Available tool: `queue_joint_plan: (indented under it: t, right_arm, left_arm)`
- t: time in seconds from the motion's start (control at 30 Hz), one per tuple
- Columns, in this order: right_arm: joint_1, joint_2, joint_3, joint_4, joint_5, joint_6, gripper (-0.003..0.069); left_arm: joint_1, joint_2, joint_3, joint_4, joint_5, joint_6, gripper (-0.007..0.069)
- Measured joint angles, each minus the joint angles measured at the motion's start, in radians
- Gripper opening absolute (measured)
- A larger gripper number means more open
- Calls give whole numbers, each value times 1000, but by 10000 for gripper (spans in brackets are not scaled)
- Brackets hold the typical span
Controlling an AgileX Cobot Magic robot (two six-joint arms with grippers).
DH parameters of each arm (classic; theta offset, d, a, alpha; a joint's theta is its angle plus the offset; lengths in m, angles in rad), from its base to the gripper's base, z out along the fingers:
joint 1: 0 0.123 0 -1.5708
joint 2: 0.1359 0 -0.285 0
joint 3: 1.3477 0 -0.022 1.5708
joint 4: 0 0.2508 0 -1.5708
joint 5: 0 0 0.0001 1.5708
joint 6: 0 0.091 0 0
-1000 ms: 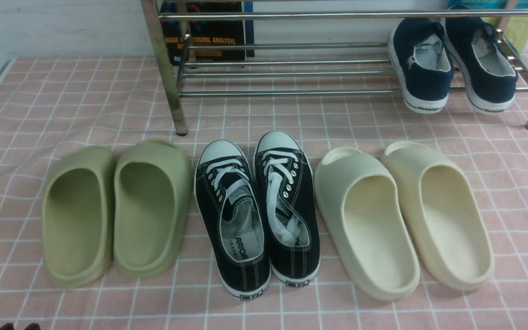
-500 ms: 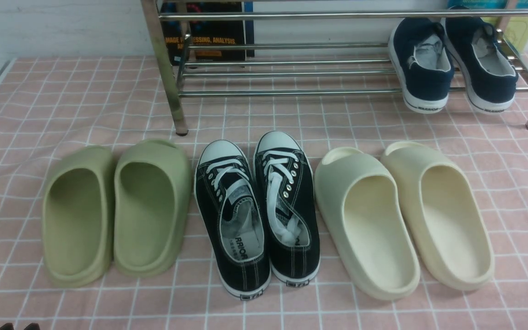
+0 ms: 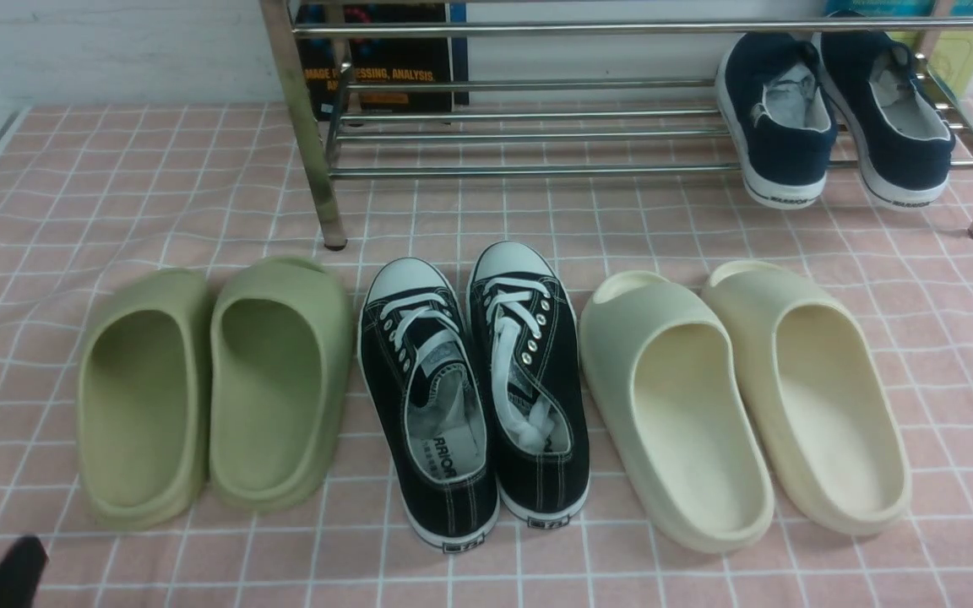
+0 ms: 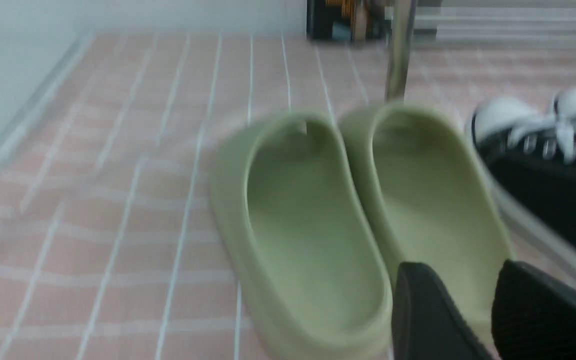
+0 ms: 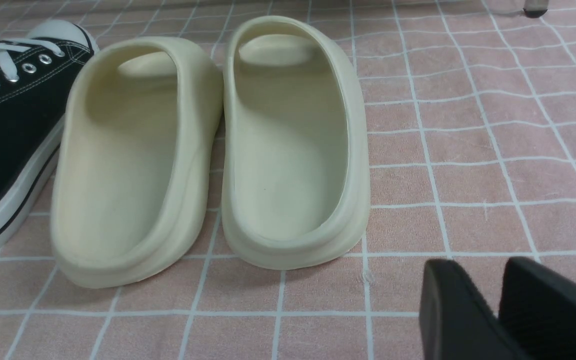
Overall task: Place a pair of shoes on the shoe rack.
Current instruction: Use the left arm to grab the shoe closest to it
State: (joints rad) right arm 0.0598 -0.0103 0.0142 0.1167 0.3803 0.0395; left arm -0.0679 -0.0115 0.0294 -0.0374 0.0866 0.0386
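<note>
The black canvas sneakers (image 3: 474, 397) sat on the cloth in front of the shoe rack (image 3: 311, 135), toes toward it and none of the placing done. The left gripper (image 4: 455, 265) had its fingers parted with nothing between them, and the right gripper (image 5: 475, 262) likewise showed a gap between its tips and held nothing. The likeliest trouble lay in how tightly things were packed in front of the rack: the olive slides (image 3: 279, 388) were just beside the sneakers on the left and the cream slides (image 3: 698, 414) close against them on the right, so a finger let down on either outer side could have shoved a slide or come down on its rim. The two sneakers leaned together at the heels, and a grip on one might have dragged or twisted the other. Soft canvas could have folded under a pinch, letting a shoe swing and knock its toe on the rack's front tube. Navy shoes (image 3: 778, 127) filled the right end of the rack's lower tier, so a pair set too far that way might have bumped them. Under the rack ran a pink cloth (image 3: 225, 557) with white grid lines, rippled to the left; behind the rack stood a pale wall (image 3: 140, 51) and a dark book (image 3: 377, 72).
</note>
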Motion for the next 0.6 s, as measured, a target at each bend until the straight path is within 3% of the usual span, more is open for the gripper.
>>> queue_joint_plan:
  t: [0.33, 0.53, 0.6]
  right_arm:
    - [0, 0, 0, 0, 0, 0, 188]
    - [0, 0, 0, 0, 0, 0, 196]
    - [0, 0, 0, 0, 0, 0, 198]
  left_arm:
    - [0, 0, 0, 0, -624, -14, 241]
    - [0, -1, 0, -3, -976, -254, 241]
    - [0, -2, -7, -4, -1020, -334, 241]
